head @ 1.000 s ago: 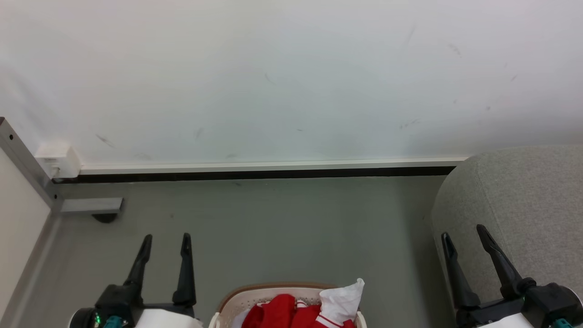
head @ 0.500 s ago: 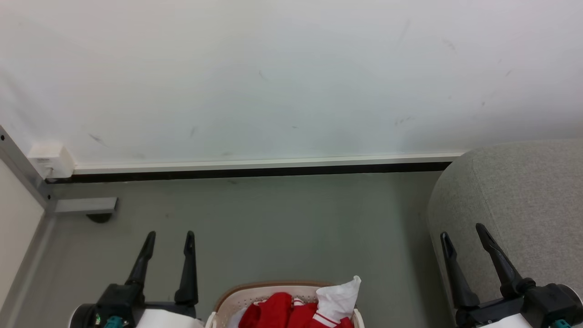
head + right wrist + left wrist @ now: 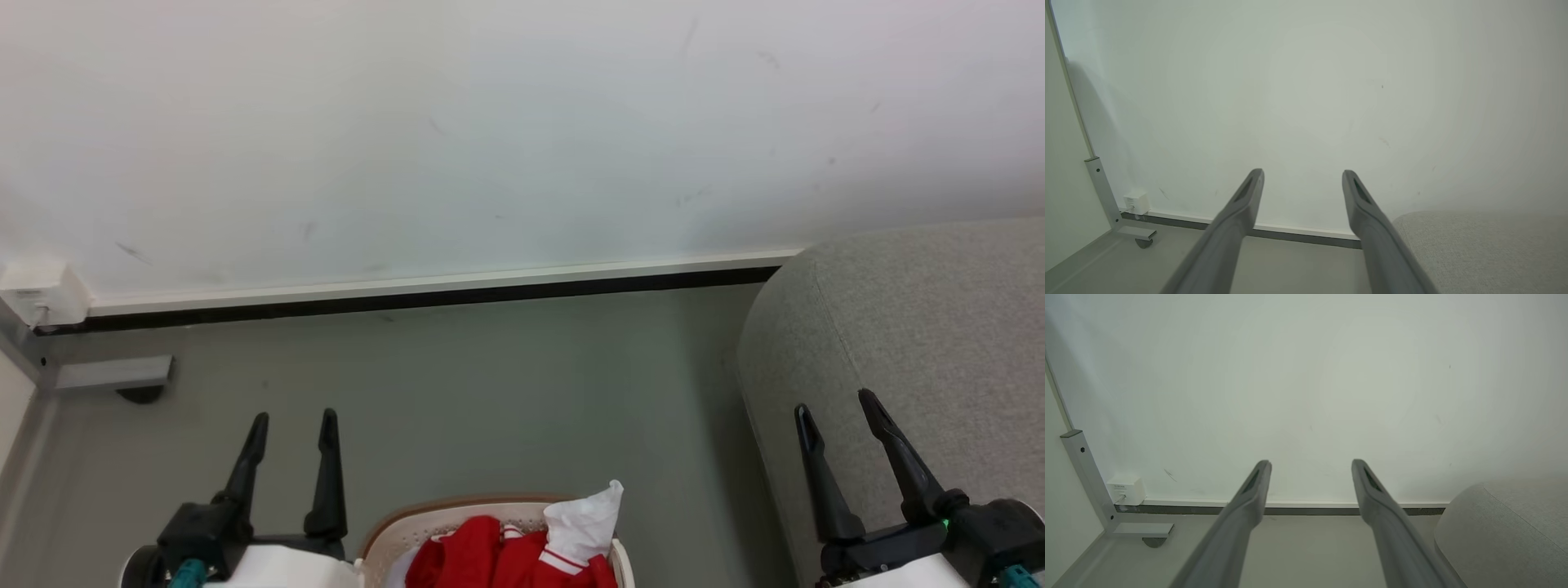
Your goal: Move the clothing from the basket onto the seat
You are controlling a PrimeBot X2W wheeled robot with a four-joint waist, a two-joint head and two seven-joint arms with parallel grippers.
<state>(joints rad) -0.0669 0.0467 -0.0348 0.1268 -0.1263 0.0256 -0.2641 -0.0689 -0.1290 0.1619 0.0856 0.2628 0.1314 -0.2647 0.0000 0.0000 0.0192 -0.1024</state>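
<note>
The left pincer (image 3: pixel 294 415) hangs released in the head view, its two dark fingers apart and holding nothing. It is well away from the seat (image 3: pixel 914 327), on the far side of the basket (image 3: pixel 424 508). The right pincer (image 3: pixel 833 401) is likewise spread and empty, and its fingers show against the seat's rounded near corner. The basket stands on the floor (image 3: pixel 490 384) beside the seat, between the two arms. The clothing (image 3: pixel 490 559) is heaped inside it, red folds with a white part (image 3: pixel 584 518) poking up above the rim on the seat side. Both pincers point forward above the floor rather than down at the pile, so I judge that nothing has been reached for yet. The spread fingers look like readiness for a first grab.

In the left wrist view, the left pincer (image 3: pixel 1311 462) has a clear gap between its grey fingers, and the white wall (image 3: pixel 1331 396) shows through. The seat's (image 3: pixel 1506 531) corner curves in beyond the right finger.

In the right wrist view, the right pincer (image 3: pixel 1302 172) gapes the same way, empty. The seat's (image 3: pixel 1486 249) cushion lies just beside its right finger, which suits this arm for the drop-off.
</note>
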